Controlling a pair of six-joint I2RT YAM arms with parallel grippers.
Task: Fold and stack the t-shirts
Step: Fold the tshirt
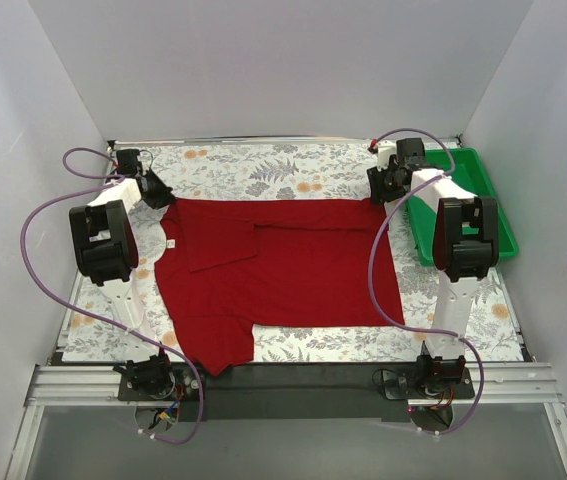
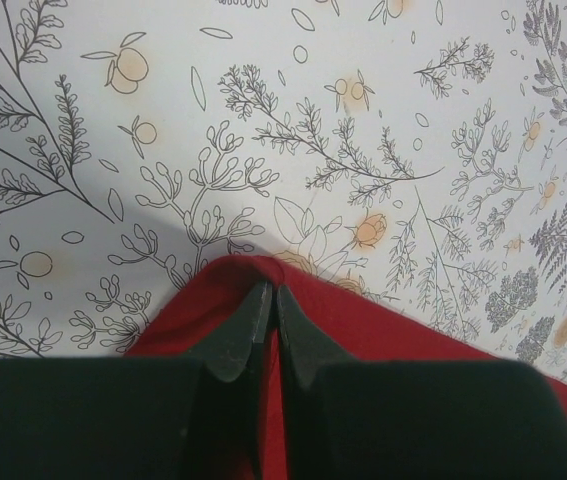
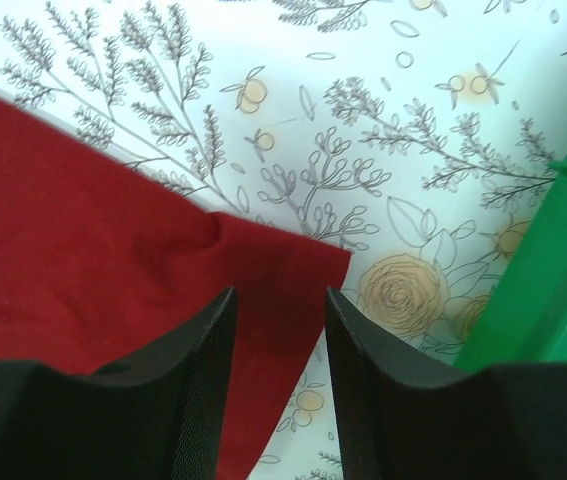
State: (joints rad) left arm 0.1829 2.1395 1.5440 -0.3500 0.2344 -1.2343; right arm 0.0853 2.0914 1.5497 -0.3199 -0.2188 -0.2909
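A dark red t-shirt (image 1: 283,268) lies partly folded on the flowered cloth, one sleeve hanging toward the front edge. My left gripper (image 1: 156,190) is at its far left corner and is shut on a raised fold of the red cloth (image 2: 313,310), seen in the left wrist view with the fingers (image 2: 248,325) nearly together around it. My right gripper (image 1: 383,187) is at the far right corner. In the right wrist view it (image 3: 279,300) is open, its fingers standing just above the shirt's corner (image 3: 293,265) and not gripping it.
A green plastic tray (image 1: 483,200) stands at the back right, and its rim shows in the right wrist view (image 3: 543,290) close beside the right gripper. Grey walls close in the sides and back. A black rail runs along the front edge.
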